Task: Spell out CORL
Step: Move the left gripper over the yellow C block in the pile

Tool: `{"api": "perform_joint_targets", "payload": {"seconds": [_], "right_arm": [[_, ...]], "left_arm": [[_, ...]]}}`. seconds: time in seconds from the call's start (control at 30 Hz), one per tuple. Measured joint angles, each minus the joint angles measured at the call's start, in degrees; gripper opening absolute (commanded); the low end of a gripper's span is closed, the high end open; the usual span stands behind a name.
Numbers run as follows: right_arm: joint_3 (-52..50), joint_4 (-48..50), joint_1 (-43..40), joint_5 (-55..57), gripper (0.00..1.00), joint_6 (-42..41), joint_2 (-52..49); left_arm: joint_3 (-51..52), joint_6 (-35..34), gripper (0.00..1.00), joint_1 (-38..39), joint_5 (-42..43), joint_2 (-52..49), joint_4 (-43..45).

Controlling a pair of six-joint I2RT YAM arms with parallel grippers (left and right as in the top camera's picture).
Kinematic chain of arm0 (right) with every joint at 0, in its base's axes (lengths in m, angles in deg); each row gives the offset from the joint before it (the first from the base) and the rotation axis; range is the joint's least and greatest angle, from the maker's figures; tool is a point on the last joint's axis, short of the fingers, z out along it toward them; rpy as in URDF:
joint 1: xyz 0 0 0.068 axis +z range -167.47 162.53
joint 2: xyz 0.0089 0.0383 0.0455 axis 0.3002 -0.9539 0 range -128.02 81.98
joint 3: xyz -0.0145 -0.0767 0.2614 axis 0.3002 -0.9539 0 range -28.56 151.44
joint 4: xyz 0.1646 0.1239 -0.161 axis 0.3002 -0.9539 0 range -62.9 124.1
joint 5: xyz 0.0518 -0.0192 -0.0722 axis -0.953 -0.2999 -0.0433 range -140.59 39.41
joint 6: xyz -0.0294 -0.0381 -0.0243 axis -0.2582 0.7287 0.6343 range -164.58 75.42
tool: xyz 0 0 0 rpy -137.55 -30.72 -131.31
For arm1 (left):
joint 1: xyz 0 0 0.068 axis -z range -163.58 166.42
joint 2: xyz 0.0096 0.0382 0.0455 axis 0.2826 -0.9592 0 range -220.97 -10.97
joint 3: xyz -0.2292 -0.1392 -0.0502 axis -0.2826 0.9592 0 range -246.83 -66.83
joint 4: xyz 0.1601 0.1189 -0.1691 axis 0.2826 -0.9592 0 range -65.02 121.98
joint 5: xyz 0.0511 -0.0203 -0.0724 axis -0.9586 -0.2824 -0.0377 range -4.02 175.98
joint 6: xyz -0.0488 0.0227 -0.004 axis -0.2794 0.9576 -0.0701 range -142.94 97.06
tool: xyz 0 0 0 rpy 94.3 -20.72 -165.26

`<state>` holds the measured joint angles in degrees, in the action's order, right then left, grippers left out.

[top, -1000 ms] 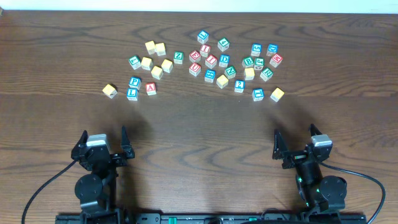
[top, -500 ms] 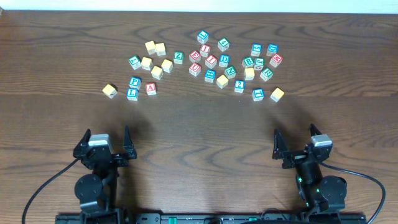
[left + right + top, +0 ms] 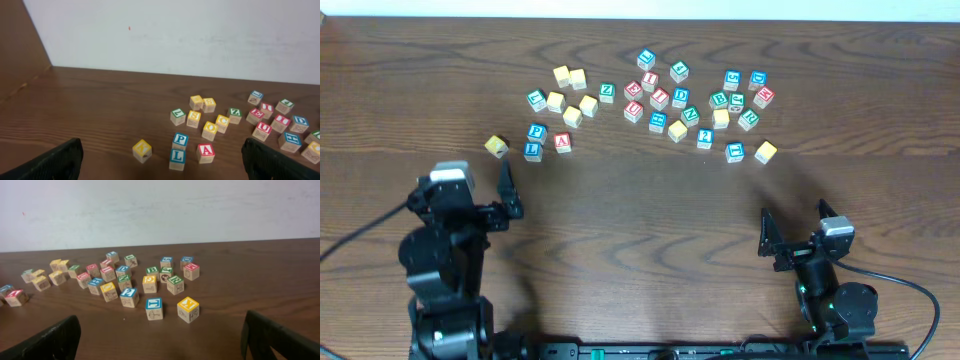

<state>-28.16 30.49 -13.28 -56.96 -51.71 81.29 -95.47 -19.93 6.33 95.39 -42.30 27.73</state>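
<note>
The blue-framed "L" cube [image 3: 531, 151] [image 3: 177, 156] sits at the near left of the cube scatter, right in front of the blue "P" cube [image 3: 180, 140]. A lone yellow-faced cube [image 3: 497, 146] [image 3: 142, 149] lies to its left. Paler yellow cubes [image 3: 561, 74] sit further back. Several green-framed cubes lie in the scatter; I cannot read which is the "R". My left gripper [image 3: 465, 192] [image 3: 162, 170] is open and empty, high above the table and well short of the "L" and yellow cubes. My right gripper [image 3: 792, 226] [image 3: 160, 345] is open and empty near the front edge.
The red "A" cube [image 3: 562, 142] [image 3: 205, 151] stands right of the "L". Many more cubes spread across the far middle of the wooden table [image 3: 650, 220]. A blue cube [image 3: 154, 308] and a yellow cube [image 3: 188, 309] are nearest the right gripper.
My left arm has risen and moved forward and left, toward the yellow and "L" cubes. The right arm and the cubes have not moved.
</note>
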Motion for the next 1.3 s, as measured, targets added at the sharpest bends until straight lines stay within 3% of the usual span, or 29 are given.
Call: {"api": "perform_joint_targets", "payload": {"seconds": [0.23, 0.67, 1.03, 1.3], "right_arm": [[0.0, 0.0, 0.0, 0.0, 0.99, 0.0, 0.0], [0.0, 0.0, 0.0, 0.0, 0.99, 0.0, 0.0], [0.0, 0.0, 0.0, 0.0, 0.99, 0.0, 0.0], [0.0, 0.2, 0.0, 0.0, 0.99, 0.0, 0.0]], "left_arm": [[-8.8, -1.7, 1.0, 0.0, 5.2, -12.0, -3.1], [-45.1, -2.3, 1.0, 0.0, 11.5, -39.2, -30.8], [-67.8, 2.1, 1.0, 0.0, 11.8, -50.5, -47.1], [-72.2, 3.1, 1.0, 0.0, 11.8, -54.6, -51.8]]}}
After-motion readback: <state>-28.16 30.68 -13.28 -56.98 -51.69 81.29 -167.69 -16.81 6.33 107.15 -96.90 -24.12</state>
